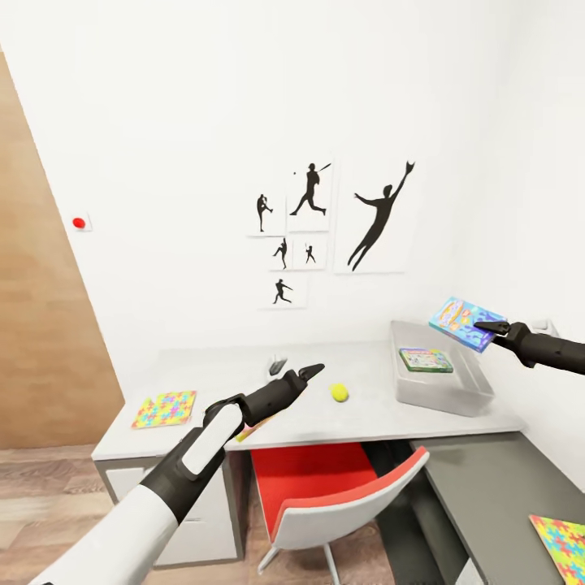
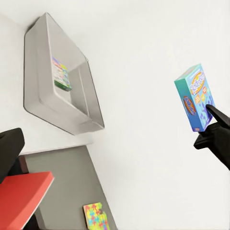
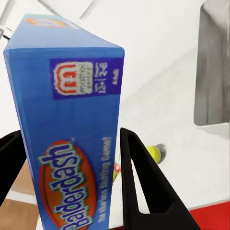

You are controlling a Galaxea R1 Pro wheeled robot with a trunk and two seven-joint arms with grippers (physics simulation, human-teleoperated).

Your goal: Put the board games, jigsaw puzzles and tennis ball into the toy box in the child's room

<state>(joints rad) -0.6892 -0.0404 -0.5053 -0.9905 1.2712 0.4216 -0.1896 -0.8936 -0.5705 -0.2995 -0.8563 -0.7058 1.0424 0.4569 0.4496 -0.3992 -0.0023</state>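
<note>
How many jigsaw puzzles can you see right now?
2: one jigsaw puzzle on the desk's left end, another on the lower dark wing. More may be hidden.

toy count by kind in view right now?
Board games: 3, a blue one in the right gripper, a green-edged one in the toy box, one on the table partly hidden behind the left arm
Jigsaw puzzles: 2
Tennis ball: 1
Total: 6

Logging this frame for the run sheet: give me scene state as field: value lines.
right end effector: shut on blue board game, held above the toy box's far end
left end effector: holds nothing visible, above the table
toy box: one green-edged board game inside
tennis ball: on table
jigsaw puzzles: one on table, one on lower wing
</note>
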